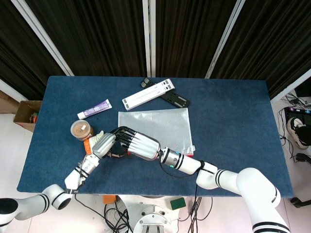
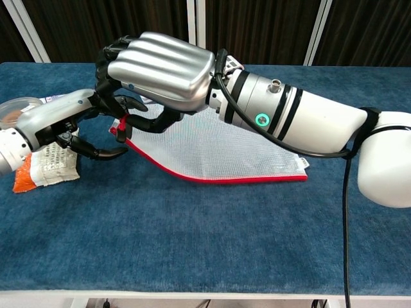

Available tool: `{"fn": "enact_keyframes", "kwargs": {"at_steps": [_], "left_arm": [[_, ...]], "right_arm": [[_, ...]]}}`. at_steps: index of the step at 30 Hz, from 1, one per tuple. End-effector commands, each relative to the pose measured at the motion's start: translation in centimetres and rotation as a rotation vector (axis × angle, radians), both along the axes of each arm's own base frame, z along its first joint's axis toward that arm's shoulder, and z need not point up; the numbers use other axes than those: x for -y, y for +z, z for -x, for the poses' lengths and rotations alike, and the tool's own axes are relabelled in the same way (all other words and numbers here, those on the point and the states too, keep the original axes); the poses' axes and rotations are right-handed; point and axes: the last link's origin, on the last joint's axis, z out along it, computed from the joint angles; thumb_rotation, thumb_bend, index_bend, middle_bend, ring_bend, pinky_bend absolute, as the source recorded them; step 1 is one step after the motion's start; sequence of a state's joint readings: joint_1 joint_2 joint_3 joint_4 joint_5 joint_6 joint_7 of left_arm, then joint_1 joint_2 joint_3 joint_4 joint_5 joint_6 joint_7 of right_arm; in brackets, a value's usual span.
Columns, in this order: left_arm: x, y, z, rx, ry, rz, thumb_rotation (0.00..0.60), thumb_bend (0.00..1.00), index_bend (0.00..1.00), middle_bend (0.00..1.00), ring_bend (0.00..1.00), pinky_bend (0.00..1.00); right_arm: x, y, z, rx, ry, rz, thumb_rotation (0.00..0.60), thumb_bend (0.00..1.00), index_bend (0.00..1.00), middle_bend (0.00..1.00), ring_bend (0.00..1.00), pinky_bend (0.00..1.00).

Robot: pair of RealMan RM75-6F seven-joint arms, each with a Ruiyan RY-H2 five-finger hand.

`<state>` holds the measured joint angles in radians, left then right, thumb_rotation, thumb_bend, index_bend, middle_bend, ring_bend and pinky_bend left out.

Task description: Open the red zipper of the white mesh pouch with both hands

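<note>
Right hand [image 2: 160, 67] and left hand [image 2: 70, 122] — both curled at the pouch [image 2: 218, 151] corner.

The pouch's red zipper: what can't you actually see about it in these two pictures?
- Zipper pull: head view, hidden under the right hand and left hand; chest view, tangled among dark fingers, so who holds it is unclear.
- Whether the zipper of the white mesh pouch has opened: not discernible.
- Pouch's lifted corner: covered by the right hand.
</note>
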<state>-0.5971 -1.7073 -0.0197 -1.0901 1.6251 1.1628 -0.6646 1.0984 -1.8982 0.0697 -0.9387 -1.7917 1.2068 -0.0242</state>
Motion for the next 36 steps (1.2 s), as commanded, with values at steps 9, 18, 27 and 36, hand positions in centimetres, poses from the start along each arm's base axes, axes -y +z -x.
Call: {"fn": "enact_keyframes", "kwargs": {"at_steps": [9, 18, 27, 36], "left_arm": [[0.1, -0.3, 1.0, 0.116, 0.086, 0.068, 0.600, 0.44, 0.65, 0.23, 0.11, 0.17], [-0.2, 0.2, 0.8, 0.209, 0.113, 0.097, 0.600, 0.50, 0.65, 0.23, 0.11, 0.17], [-0.1, 0.5, 0.8, 0.332, 0.168, 0.154, 0.600, 0.54, 0.65, 0.23, 0.11, 0.17], [-0.2, 0.8, 1.3, 0.405, 0.210, 0.180, 0.600, 0.55, 0.66, 0.23, 0.10, 0.17]], "right_arm": [[-0.5, 0.4, 1.6, 0.004, -0.014, 0.016, 0.600, 0.49, 0.85, 0.39, 0.17, 0.21], [-1.0, 0.2, 2.8, -0.007, -0.022, 0.046, 0.600, 0.49, 0.86, 0.39, 0.17, 0.18], [-1.3, 0.1, 3.4, -0.035, 0.007, 0.096, 0.600, 0.49, 0.87, 0.38, 0.17, 0.13], [-1.4, 0.5, 4.1, -0.043, 0.005, 0.115, 0.600, 0.49, 0.87, 0.38, 0.16, 0.12]]}}
